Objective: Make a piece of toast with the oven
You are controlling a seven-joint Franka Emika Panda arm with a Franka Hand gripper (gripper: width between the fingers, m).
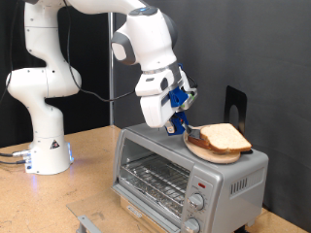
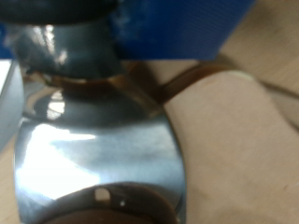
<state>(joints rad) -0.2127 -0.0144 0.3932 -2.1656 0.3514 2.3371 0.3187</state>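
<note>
Now holding a metal spatula at nine o'clock of the piece of toast (image 1: 225, 140), lying on a round board (image 1: 201, 149) atop the oven (image 1: 185, 175). Fingers about half open, gripping the spatula. Judging best: approaching low, staying level, lifting gently with the spatula.

Wooden table (image 1: 87, 180); oven (image 1: 185, 175) atop

Ext view evenly lit, sharp, wrist view v. blurred, glare.
</note>
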